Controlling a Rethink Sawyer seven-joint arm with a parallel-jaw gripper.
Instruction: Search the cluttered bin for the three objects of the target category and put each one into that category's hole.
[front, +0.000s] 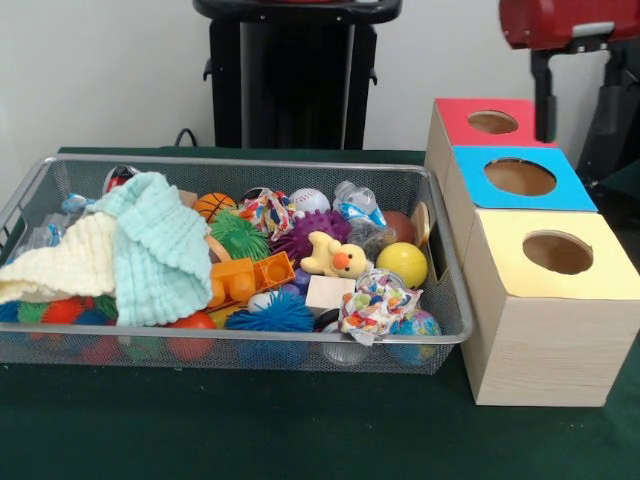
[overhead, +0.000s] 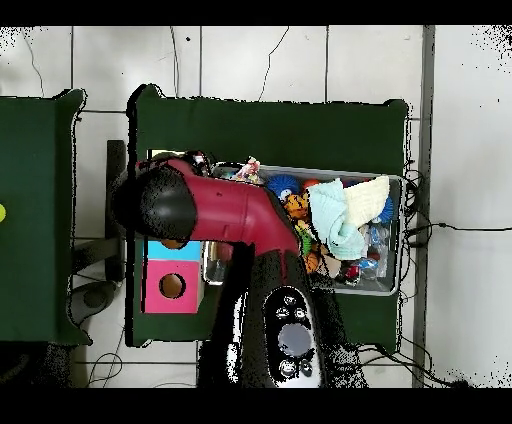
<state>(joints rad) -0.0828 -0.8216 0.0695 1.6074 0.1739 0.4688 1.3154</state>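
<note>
yellow-topped box (front: 555, 300) nearest; wire bin (front: 200, 350) of toys left, well apart from tool (front: 544, 100) above yellow-topped box; tool state unclear.

No writing, label, brand, number or sign can be read on anything in either view; any print on the toys is too small to tell.
</note>
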